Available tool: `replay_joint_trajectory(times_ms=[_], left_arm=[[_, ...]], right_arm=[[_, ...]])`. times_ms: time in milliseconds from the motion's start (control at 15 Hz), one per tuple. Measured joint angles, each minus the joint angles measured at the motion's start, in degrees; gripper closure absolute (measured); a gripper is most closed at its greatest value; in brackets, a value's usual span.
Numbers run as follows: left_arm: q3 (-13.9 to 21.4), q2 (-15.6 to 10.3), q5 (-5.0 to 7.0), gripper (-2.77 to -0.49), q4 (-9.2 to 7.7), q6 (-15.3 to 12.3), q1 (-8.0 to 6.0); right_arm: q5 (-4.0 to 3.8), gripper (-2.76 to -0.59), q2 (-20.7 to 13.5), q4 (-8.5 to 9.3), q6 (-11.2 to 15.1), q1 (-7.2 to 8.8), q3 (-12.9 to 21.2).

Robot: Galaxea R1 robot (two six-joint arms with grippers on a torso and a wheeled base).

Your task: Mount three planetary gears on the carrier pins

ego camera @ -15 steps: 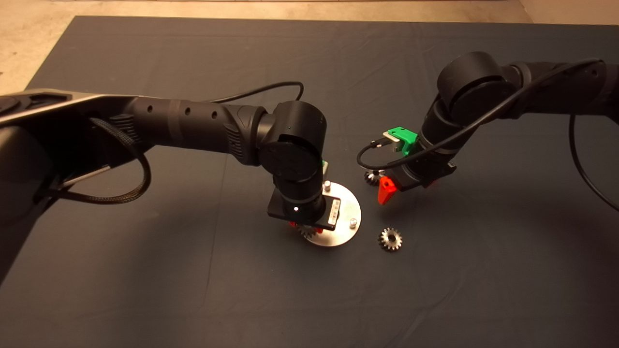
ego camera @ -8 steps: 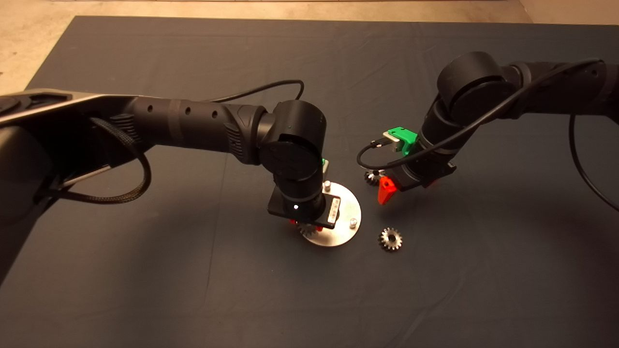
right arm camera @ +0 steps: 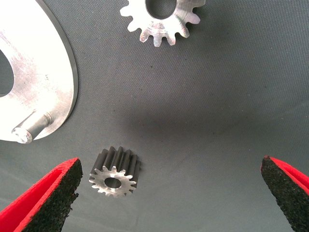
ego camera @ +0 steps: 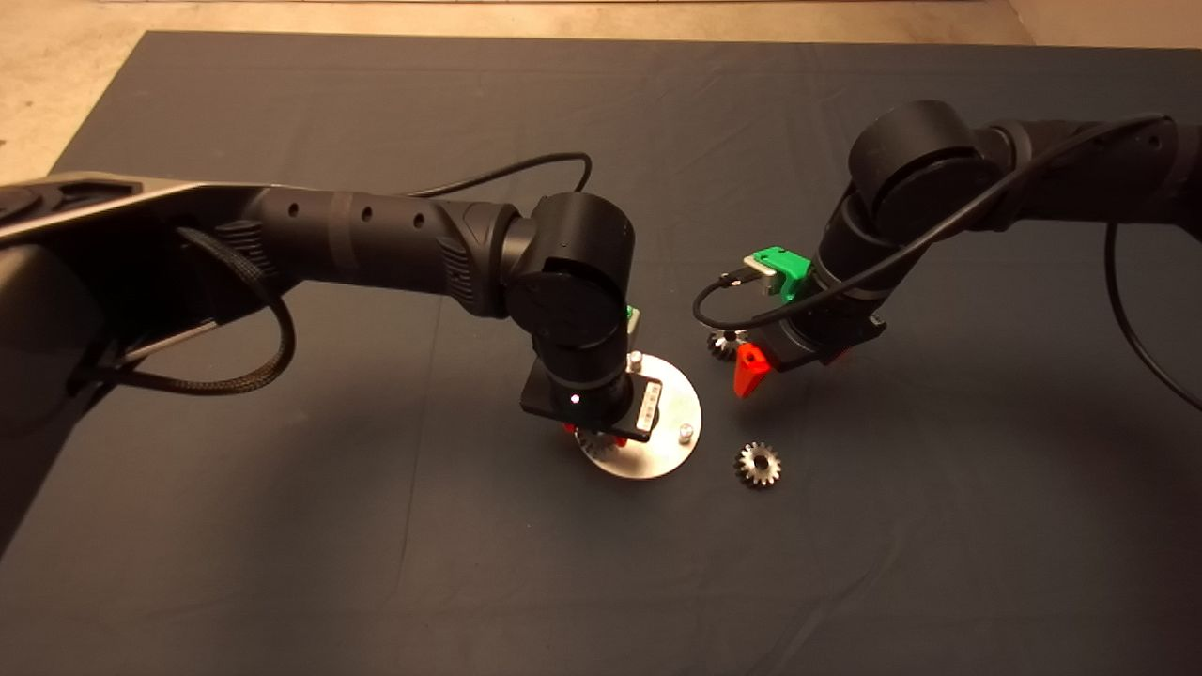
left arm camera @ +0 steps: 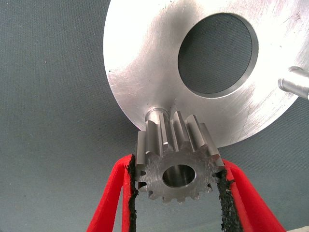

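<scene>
From the head view, I'm hanging my left gripper (ego camera: 593, 439) over the near-left rim of the carrier disc (ego camera: 669, 453), a gear pinched beneath it. Two carrier pins are standing bare on the disc: one at the far edge (ego camera: 636, 358), one at the near-right edge (ego camera: 686, 432). My right gripper (ego camera: 751, 361) is hovering just beyond the disc's right side, with a second gear (ego camera: 723, 345) peeking out beside it and a third gear (ego camera: 758, 464) lying flat on the dark mat (ego camera: 376, 563), just right of the disc.

Left wrist view: my red fingers (left arm camera: 120, 193) are clamping the planetary gear (left arm camera: 176, 162) by its toothed flanks. Its bore is facing the camera, its axis running roughly in line with the target pin (left arm camera: 155, 115), which is showing just behind the teeth. To seat it well, I'm judging I need the bore centred over that pin and the gear kept level before lowering, otherwise it may cock and jam.

Right wrist view: my right fingers (right arm camera: 53, 193) are spread wide, empty. The small gear (right arm camera: 115, 172) is sitting on the mat just by one pad, slightly tilted, bore mostly upward.
</scene>
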Motion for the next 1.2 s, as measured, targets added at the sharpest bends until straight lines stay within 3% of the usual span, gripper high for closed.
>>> replay_joint_trajectory(times_ms=[1200], left_arm=[[-0.9,0.1,-0.11,-0.83,0.0,0.7,-0.21]], right_arm=[[0.0,-2.76,0.0,0.0,0.0,-0.02,0.0]])
